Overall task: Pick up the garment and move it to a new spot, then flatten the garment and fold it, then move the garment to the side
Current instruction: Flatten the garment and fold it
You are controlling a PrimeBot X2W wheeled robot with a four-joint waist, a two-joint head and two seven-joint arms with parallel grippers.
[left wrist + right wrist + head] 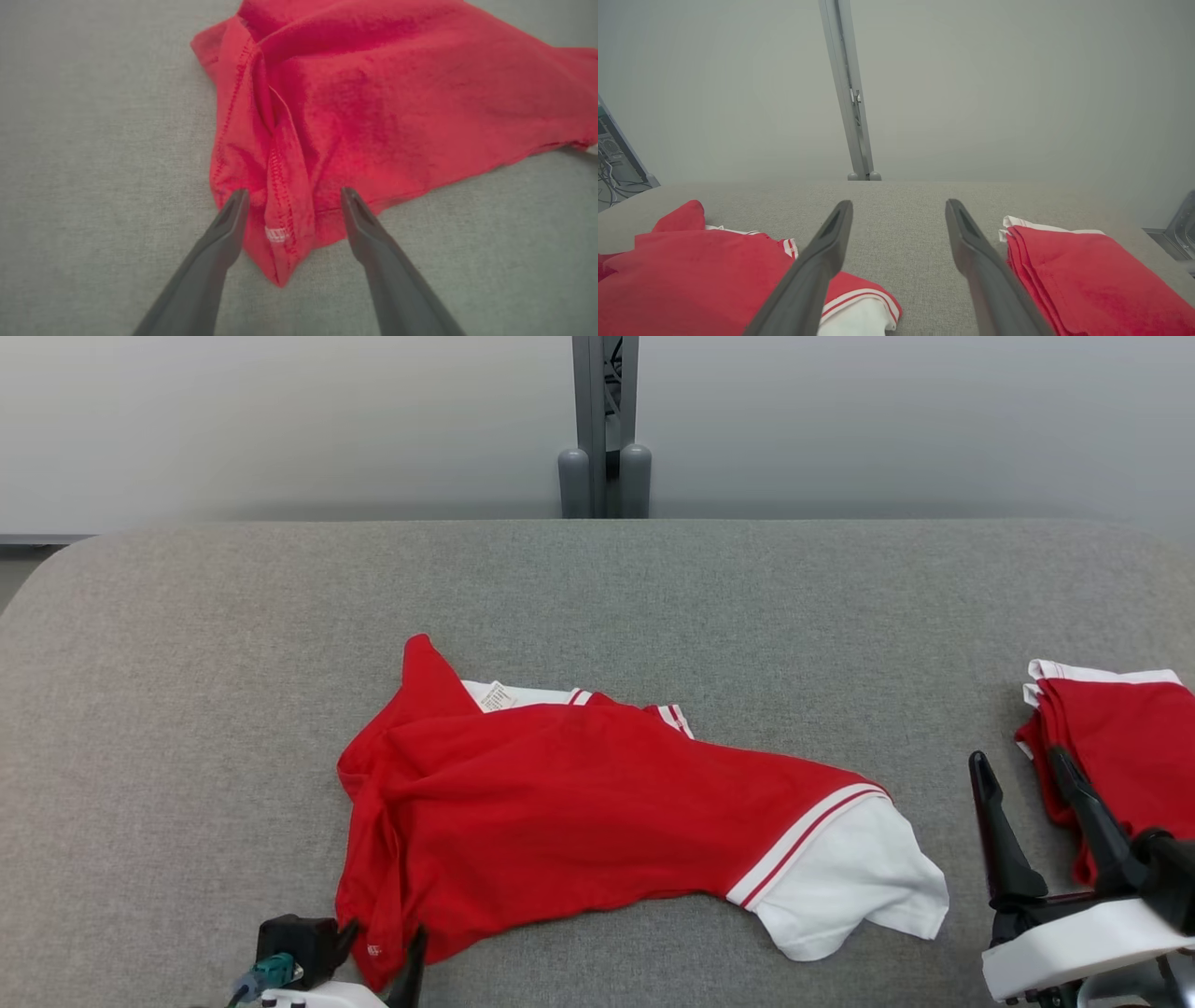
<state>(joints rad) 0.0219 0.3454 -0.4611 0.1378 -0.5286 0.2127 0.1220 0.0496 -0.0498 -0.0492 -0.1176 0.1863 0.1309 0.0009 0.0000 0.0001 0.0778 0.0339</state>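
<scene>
Garment lies crumpled, collar partly hidden, left end effector cut off.

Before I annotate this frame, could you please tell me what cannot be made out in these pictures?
- Head view: the print on the white label of the red shirt is too small to read.
- Head view: the folded red stack is cut by the right edge and partly behind the right gripper; its garment count is unclear.
- Left wrist view: the white mark on the hem, between the fingers of the open left gripper, is blurred.
</scene>
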